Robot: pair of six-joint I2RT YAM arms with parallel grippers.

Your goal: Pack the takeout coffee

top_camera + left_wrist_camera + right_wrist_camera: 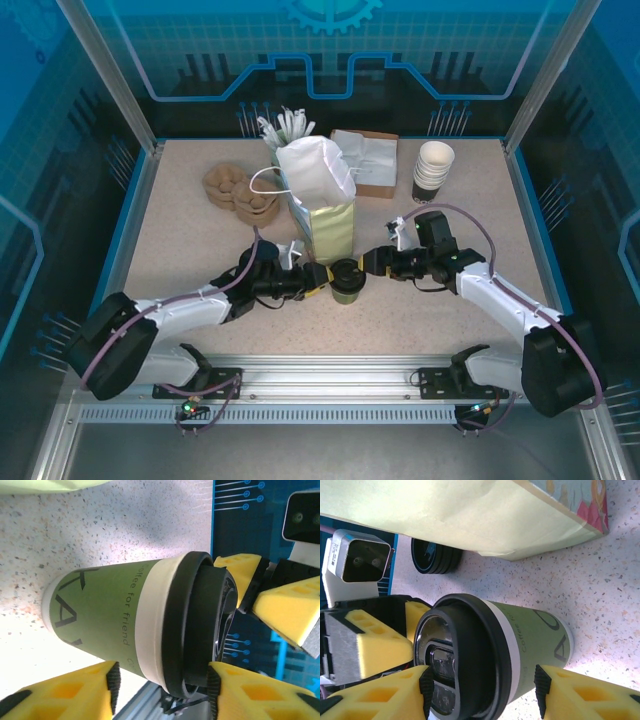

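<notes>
Speckled beige tabletop (180, 250), blue circuit-patterned walls (330, 60); aluminium rail (330, 385) at near edge

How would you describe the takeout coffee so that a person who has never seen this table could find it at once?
Find the tall white paper bag standing in the middle of the table. In front of it, on the near side, stands the takeout coffee, a short olive-green paper cup. Unlike the stack of cups at the far right, it wears a black lid.
</notes>
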